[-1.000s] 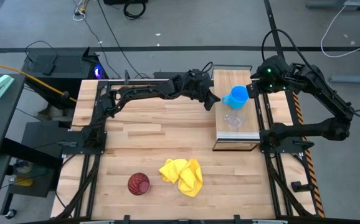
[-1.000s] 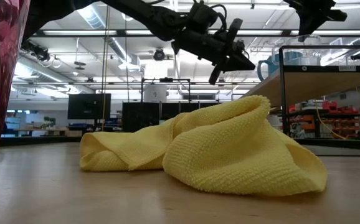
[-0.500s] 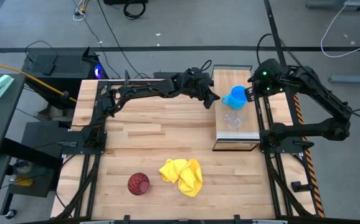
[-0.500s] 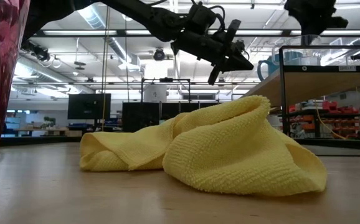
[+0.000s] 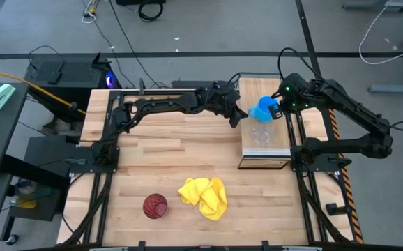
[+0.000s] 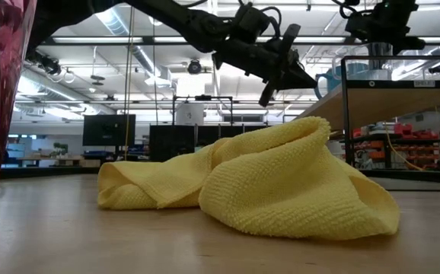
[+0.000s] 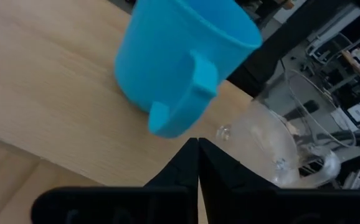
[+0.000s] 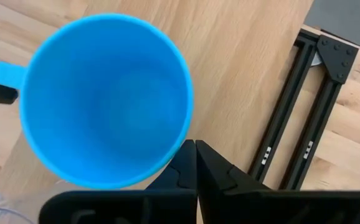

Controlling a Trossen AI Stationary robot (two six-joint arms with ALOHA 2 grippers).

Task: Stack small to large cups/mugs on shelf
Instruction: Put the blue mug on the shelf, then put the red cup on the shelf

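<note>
Right pincer (image 5: 277, 110) has slid in to the blue mug (image 5: 263, 108) from 3 o'clock, fingers together, gripping nothing. Left pincer (image 5: 239, 117) sits pressed together at the mug's 9 o'clock by the handle. Mug looks light, rigid, slick: I'd take it by the rim or handle.

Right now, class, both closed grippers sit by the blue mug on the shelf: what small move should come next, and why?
Probably the left gripper should nudge the blue mug's handle, since it sits shut just off it, while the right gripper, also shut, braces the far rim. The clear cup stands apart on the shelf.
</note>
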